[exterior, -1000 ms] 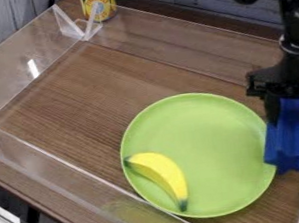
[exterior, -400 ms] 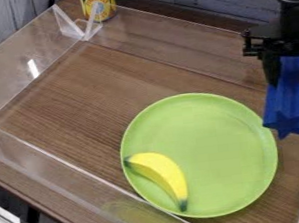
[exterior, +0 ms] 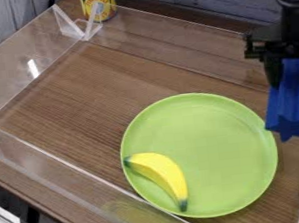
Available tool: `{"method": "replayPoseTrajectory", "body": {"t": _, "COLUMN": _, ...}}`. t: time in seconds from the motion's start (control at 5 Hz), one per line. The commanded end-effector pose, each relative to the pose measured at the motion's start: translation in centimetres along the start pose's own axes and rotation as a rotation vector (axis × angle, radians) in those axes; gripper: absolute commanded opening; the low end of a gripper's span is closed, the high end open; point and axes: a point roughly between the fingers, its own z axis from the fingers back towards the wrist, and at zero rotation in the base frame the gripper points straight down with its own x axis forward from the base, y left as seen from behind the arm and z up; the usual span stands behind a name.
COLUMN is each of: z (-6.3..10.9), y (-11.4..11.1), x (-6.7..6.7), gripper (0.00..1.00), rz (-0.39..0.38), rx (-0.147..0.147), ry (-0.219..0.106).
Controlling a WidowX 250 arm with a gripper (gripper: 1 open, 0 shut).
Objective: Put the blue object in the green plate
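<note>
Wood-brown tabletop [exterior: 84, 100], bounded by clear plastic side walls and, behind, by grey planks; a can [exterior: 97, 3] stands at the far left corner, with a piece of clear plastic [exterior: 80, 24] beside it. Left of the plate's middle, a yellow banana [exterior: 160, 179] lies inside the rim, on the near side; it is no part of the task, and nothing in the wording calls for moving it. Right of the banana, the green plate [exterior: 214, 157] sits flat, most of its surface bare; the far and right portions offer ample room for a second item. At the right edge, the black gripper [exterior: 284, 61] is closed on the blue block [exterior: 289, 101], gripping its upper end; the block hangs roughly upright, its lower end just beside the plate's far right rim as seen from this view; its exact height over the table cannot be told.

Progress: the grasp appears complete, and the block appears to be lifted; the transfer and the release remain. Judged from this arrangement, the task stands at about its midpoint; what is left is a move leftward and toward the viewer until the block is over the bare part of the plate, a lowering, and an opening of the fingers.
</note>
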Motion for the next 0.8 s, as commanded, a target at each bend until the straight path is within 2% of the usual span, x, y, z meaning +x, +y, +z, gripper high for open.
{"method": "replayPoseTrajectory", "body": {"t": 0.0, "z": 2.49, "y": -1.07, "x": 0.03, "gripper": 0.00, "rz": -0.023, "rx": -0.055, "ry": -0.083}}
{"method": "replayPoseTrajectory", "body": {"t": 0.6, "z": 2.52, "y": -1.34, "x": -0.31, "gripper": 0.00, "rz": -0.048, "rx": -0.071, "ry": -0.104}}
